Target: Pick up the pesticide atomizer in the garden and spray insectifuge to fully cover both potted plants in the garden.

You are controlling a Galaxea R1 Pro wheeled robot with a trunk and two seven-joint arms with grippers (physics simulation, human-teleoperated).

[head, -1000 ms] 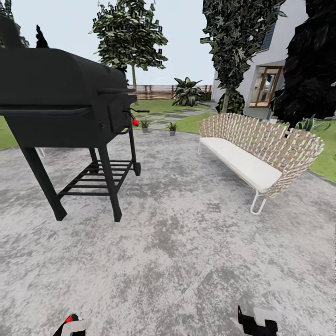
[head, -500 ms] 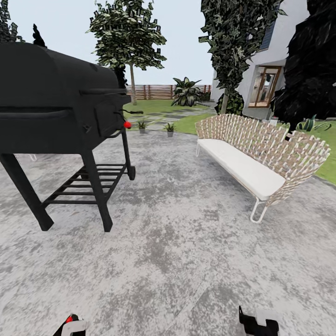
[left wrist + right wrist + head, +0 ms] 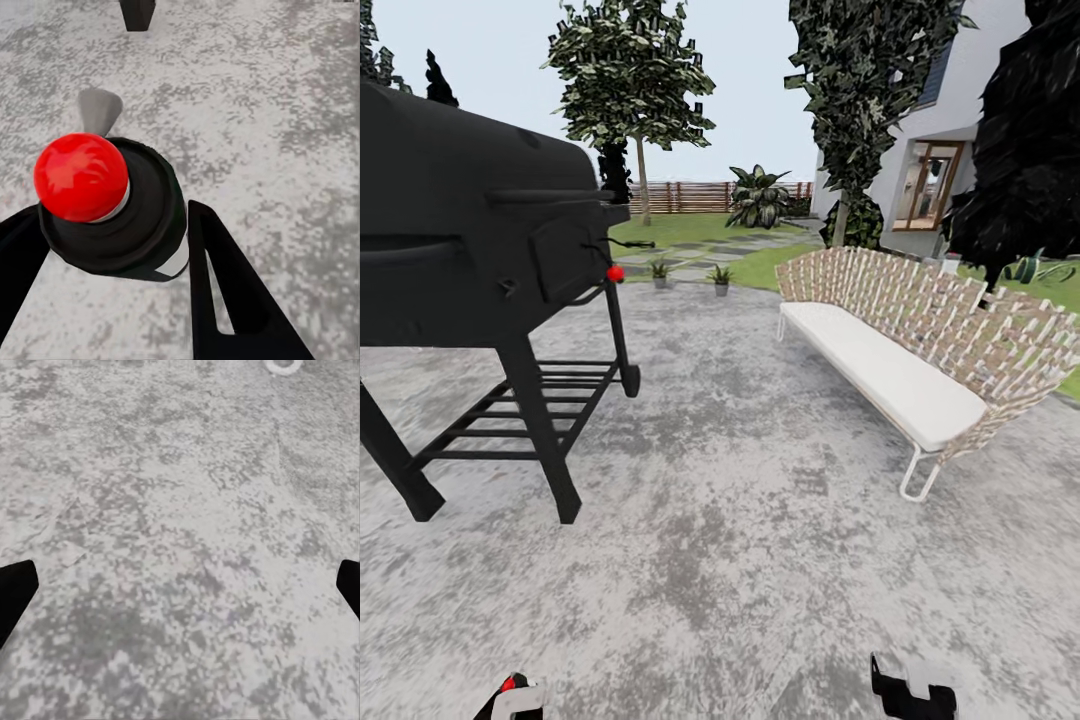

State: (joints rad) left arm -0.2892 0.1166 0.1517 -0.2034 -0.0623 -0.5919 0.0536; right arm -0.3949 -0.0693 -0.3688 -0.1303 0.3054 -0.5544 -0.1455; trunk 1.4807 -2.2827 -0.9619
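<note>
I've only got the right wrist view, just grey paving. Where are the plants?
Observer: Head view: two plants stand far ahead at the patio's far edge.
Operator: Anything in the way?
Observer: A grill stands left of the path and a bench right.
Operator: Do we have the atomizer?
Observer: Left wrist view: the left gripper looks shut on the atomizer.

I can read no text, label, brand, number or sign from my cameras. The black grill (image 3: 480,250), the wicker bench (image 3: 920,340), the house wall (image 3: 980,90) and the grey mottled patio (image 3: 740,520) all appear unmarked.
</note>
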